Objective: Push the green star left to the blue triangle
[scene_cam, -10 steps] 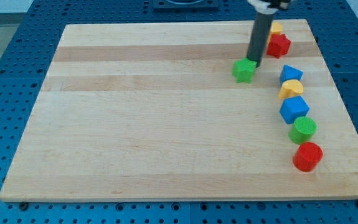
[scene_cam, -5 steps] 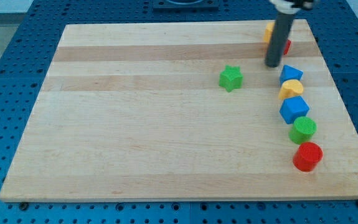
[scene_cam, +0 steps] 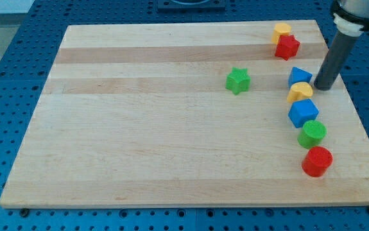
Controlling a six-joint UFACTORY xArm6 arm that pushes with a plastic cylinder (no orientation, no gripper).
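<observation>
The green star (scene_cam: 238,81) lies on the wooden board (scene_cam: 139,128), right of its middle. The blue triangle (scene_cam: 299,77) sits to the star's right, at the top of a column of blocks, a clear gap between them. My tip (scene_cam: 321,86) is on the board just right of the blue triangle, far to the right of the green star and not touching it.
Below the blue triangle run a yellow block (scene_cam: 300,92), a blue cube (scene_cam: 303,113), a green cylinder (scene_cam: 312,134) and a red cylinder (scene_cam: 317,161). A yellow block (scene_cam: 282,31) and a red star (scene_cam: 287,46) sit near the board's top right edge.
My tip pushed the green star a little left and down, then left it and moved right, past the red star, to the right side of the blue triangle. The star now rests still.
</observation>
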